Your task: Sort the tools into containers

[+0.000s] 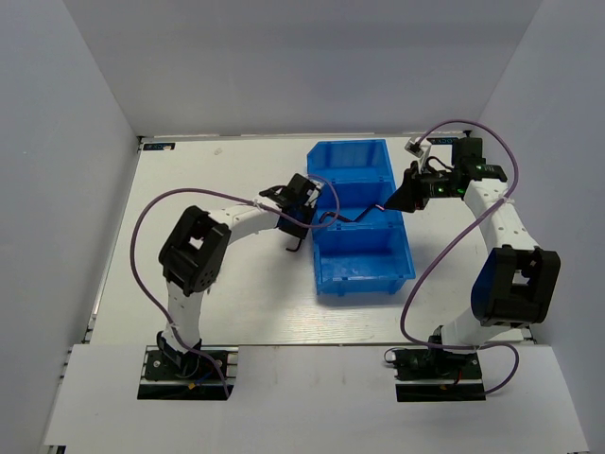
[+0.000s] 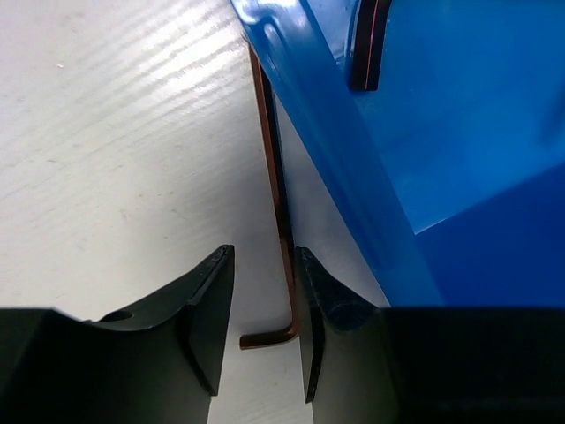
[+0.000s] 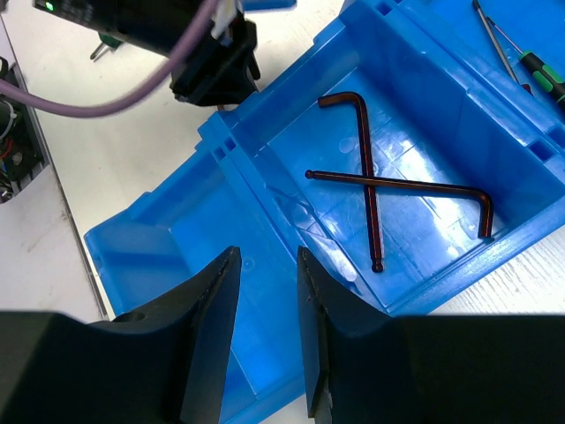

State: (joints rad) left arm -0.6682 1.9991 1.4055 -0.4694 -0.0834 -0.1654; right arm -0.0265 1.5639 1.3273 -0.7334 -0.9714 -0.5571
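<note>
A thin, dark-brown L-shaped hex key [image 2: 273, 177] lies along the blue bin [image 2: 327, 132]'s outer wall, between the jaws of the open left hand [image 2: 263, 256]; the right hand [image 3: 265, 256] gapes empty above the bin.

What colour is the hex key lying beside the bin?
The hex key is dark reddish brown; the left wrist view shows it best.

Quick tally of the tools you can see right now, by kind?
Hex keys: 3, two crossed in the blue bin, one on the table against its wall
Green-handled screwdrivers: at least 2
Total: at least 5
</note>
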